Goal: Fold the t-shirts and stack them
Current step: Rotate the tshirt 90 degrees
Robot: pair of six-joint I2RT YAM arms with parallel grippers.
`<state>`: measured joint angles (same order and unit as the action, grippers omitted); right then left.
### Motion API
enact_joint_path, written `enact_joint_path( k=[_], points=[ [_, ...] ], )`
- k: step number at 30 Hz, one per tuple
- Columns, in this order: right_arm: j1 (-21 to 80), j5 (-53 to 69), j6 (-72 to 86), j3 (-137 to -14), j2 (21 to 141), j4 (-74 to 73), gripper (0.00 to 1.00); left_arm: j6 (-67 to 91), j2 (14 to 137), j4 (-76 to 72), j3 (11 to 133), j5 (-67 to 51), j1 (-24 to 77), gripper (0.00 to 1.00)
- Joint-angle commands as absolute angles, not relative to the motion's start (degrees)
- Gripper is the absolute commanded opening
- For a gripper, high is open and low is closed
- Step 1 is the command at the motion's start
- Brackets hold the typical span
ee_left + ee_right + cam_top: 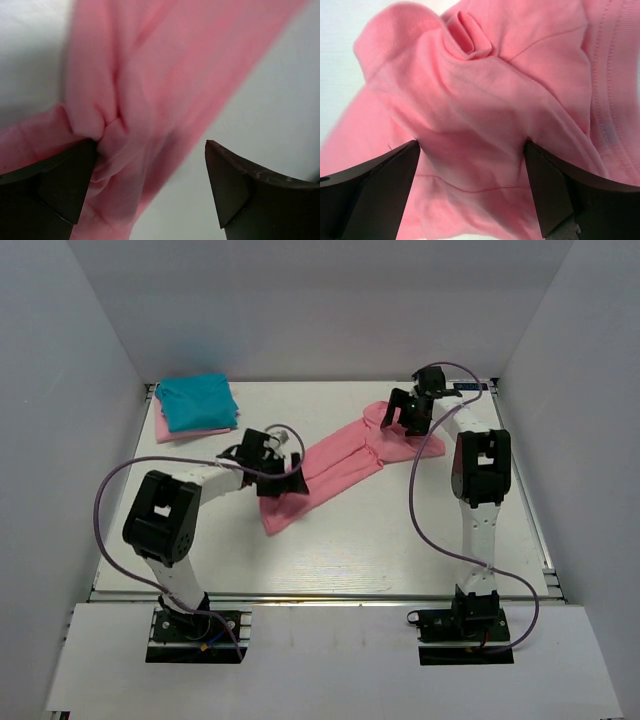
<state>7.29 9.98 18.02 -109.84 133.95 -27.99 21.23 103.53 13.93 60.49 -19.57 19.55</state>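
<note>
Salmon-pink t-shirt [340, 465] lying lengthwise on the desk [400, 535]; left pincer [151, 145] and right pincer [471, 142] both released, jaws spread over its ends.

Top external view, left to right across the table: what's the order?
teal-blue t-shirt, folded on the pale pink one → left gripper → middle of the salmon-pink t-shirt → right gripper

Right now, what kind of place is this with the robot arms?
Probably a robot test lab: bare white walls box in the table, a left arm and right arm are bolted at its edge, working on a salmon-pink t-shirt.
</note>
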Motion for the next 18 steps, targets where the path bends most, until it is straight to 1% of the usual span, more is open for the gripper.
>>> enact_joint_path(
  k=[1, 3, 4, 5, 7, 8, 9, 11, 14, 15, 17, 18],
  points=[
    [12.4, 19.5, 20.5, -114.1, 138.9, -25.1, 0.90, 25.0, 102.1, 29.6, 50.5, -28.2, 27.9, 1.00],
    [14.1, 21.0, 21.0, -119.1, 142.9, -25.8, 0.90, 24.3, 98.9, 32.6, 48.4, -29.6, 31.0, 1.00],
    [15.2, 23.6, 21.4, -121.5, 143.9, -25.2, 0.90, 23.7, 97.4, 33.6, 45.9, -31.4, 32.2, 1.00],
    [16.3, 24.3, 23.0, -122.7, 145.3, -24.9, 0.90, 24.7, 95.8, 33.6, 44.4, -36.2, 34.7, 1.00],
    [17.3, 23.7, 22.9, -122.8, 146.4, -23.8, 0.90, 26.4, 91.2, 33.1, 40.5, -40.5, 37.0, 1.00],
    [18.4, 22.9, 22.9, -122.5, 146.6, -23.8, 0.90, 27.1, 89.9, 33.0, 40.5, -40.8, 39.1, 1.00],
    [18.7, 22.1, 22.2, -122.4, 146.7, -23.8, 0.90, 27.6, 89.0, 37.0, 40.5, -39.4, 39.9, 1.00],
    [19.1, 18.6, 20.3, -122.9, 146.2, -23.8, 0.90, 26.9, 86.2, 40.4, 42.6, -37.3, 41.2, 1.00],
    [18.8, 14.2, 16.6, -124.3, 145.1, -22.0, 0.90, 22.4, 85.7, 45.2, 49.5, -33.9, 42.4, 1.00],
    [18.7, 13.6, 14.4, -124.7, 143.8, -22.1, 0.90, 20.2, 85.7, 47.1, 54.1, -33.0, 42.5, 1.00],
    [18.9, 12.5, 13.1, -125.4, 142.1, -22.0, 0.90, 19.5, 84.9, 45.0, 56.5, -33.0, 42.5, 1.00],
    [19.2, 12.0, 11.4, -125.0, 139.1, -21.9, 0.90, 19.0, 84.2, 41.9, 58.1, -33.0, 42.5, 1.00]
  ],
)
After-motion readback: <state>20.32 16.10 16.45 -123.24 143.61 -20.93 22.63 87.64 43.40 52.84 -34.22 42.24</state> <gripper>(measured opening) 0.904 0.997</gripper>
